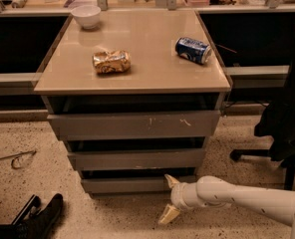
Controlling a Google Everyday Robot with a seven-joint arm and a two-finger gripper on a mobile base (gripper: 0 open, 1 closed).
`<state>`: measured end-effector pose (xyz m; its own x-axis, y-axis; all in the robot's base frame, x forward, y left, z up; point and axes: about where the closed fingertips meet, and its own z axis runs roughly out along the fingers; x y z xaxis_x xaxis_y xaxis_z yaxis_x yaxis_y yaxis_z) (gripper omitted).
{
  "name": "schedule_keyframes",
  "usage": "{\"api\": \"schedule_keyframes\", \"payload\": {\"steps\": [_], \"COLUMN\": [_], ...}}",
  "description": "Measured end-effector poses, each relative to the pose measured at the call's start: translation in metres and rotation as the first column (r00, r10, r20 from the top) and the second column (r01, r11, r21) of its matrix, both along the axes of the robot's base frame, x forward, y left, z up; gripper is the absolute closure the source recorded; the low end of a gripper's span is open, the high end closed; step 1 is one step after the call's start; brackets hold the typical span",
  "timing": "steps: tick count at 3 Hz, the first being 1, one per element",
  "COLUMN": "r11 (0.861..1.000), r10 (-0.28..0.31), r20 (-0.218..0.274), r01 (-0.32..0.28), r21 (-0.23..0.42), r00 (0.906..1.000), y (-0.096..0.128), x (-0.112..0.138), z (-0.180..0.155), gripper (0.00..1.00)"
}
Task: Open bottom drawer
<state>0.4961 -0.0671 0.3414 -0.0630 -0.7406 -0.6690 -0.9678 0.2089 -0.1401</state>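
Note:
The bottom drawer (125, 184) is the narrowest, lowest grey front of the three-drawer cabinet, plain and handle-less, just above the floor. My gripper (169, 198) comes in from the right on a white arm, low by the floor. It is open: one cream fingertip (171, 180) touches the right end of the bottom drawer's top edge, the other fingertip (167, 215) hangs below it over the floor. It holds nothing.
Above are the mid-sized front (136, 159) and the widest scratched front (135, 125). On the cabinet top (137, 78) lie a white bowl (85, 16), a crumpled snack bag (111, 61) and a blue can (193, 50). A black office chair (282, 128) stands right. Black objects (35, 218) lie on the floor at left.

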Motion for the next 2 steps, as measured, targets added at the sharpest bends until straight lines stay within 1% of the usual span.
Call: {"api": "schedule_keyframes", "payload": {"steps": [1,2], "r11": [0.999,0.996], "r10": [-0.031,-0.087], "r20": [-0.016,-0.036], "r01": [0.031,0.087], "r21": [0.010,-0.013], "r00": [0.9994,0.9955], "y": [0.004,-0.003], "x": [0.016,0.041], "z": [-0.026,-0.059], "gripper": [0.00,0.00]}}
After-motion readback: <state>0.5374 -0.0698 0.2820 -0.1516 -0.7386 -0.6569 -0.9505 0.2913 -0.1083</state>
